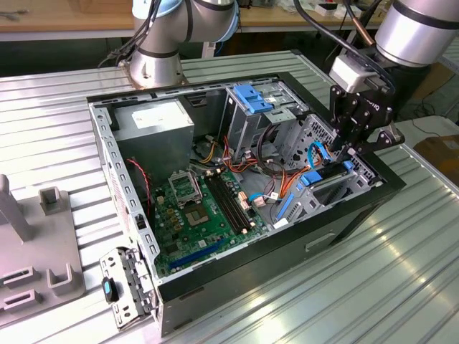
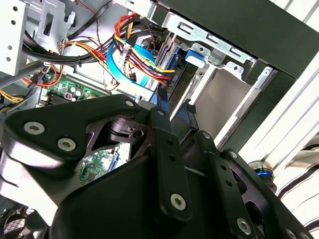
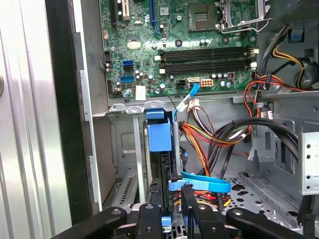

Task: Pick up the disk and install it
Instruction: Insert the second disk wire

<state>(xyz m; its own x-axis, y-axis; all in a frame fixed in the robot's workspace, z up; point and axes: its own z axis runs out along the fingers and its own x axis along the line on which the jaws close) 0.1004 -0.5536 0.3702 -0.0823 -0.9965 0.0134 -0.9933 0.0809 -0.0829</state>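
Note:
The disk (image 1: 326, 180), a grey slab in a bright blue carrier rail, lies slanted in the drive bay at the exterior view's right end of the open computer case (image 1: 344, 229). My gripper (image 1: 350, 154) reaches down from above onto its upper end. In the first wrist view the disk (image 3: 159, 137) stands on edge, running away from my gripper (image 3: 172, 204). The two black fingers (image 3: 149, 216) stand astride it. The second wrist view shows the disk's edge (image 2: 177, 74) just beyond my gripper (image 2: 174, 112). The gripper is still partly open around the disk.
Bundled red, orange and blue cables (image 1: 276, 161) crowd the bay's inner side. An upright metal cage with a blue latch (image 1: 251, 100) stands behind it. The green motherboard (image 1: 193, 215) and a grey box with a white sticker (image 1: 154, 122) occupy the case. A grey fixture (image 1: 36, 244) sits at the left.

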